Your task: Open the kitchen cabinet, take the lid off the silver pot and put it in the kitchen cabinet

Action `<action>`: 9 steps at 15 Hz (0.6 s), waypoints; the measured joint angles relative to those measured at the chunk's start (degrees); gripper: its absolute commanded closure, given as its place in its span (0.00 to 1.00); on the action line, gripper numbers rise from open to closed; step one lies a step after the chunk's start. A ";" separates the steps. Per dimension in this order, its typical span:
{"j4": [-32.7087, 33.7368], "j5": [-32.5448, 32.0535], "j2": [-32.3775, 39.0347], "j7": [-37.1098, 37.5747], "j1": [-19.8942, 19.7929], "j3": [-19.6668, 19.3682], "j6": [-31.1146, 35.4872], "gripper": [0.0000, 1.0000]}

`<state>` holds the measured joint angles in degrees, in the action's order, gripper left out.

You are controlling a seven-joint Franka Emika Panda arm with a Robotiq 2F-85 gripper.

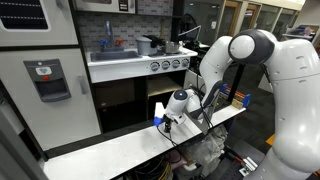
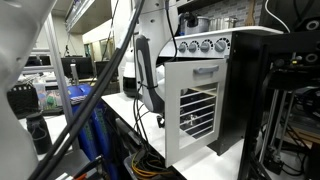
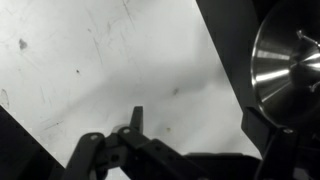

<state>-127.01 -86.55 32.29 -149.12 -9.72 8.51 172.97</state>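
The gripper (image 3: 178,148) hung low over the white bench (image 3: 100,60). Its jaws were spread as wide as they go and held nothing. In the wrist view its dark fingers (image 3: 90,152) came up from the bottom edge over bare, scuffed bench top.

Just past the bench's right-hand edge in that view, the lid (image 3: 285,60) lay flat on a dark surface with its knob up. Its lower left rim was hidden behind the other finger. I could not tell from that view whether the dark surface was the cabinet's floor.

In an exterior view the gripper hung at the bench's far edge, near its right end. It was right in front of the toy kitchen, at the end of the white arm (image 1: 245,55).

Behind it the kitchen cabinet (image 2: 195,108) stood open, its slatted white door swung out over the bench and the dark interior exposed beside it. A row of knobs (image 2: 200,45) ran just above the door.

On the stovetop over the knobs sat the silver pot (image 2: 193,22), well apart from the gripper. It was large enough in the pictures to make out its rim.

Farther along the counter were the faucet (image 1: 108,44) and, at the kitchen's far end, the grey fridge door (image 1: 45,80) with its dispenser.
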 measured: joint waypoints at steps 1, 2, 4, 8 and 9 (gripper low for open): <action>0.23 0.00 0.06 0.00 0.88 -0.75 0.14 0.00; 0.39 -0.02 0.07 0.00 1.59 -1.34 0.18 0.00; 0.71 -0.04 0.08 0.00 2.86 -2.28 0.19 0.00; 1.24 -0.14 0.08 0.00 4.42 -3.46 0.16 0.00; 1.39 -0.14 0.08 0.00 4.65 -3.72 0.15 0.00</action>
<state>-125.62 -86.69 32.37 -149.12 -5.07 4.79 173.11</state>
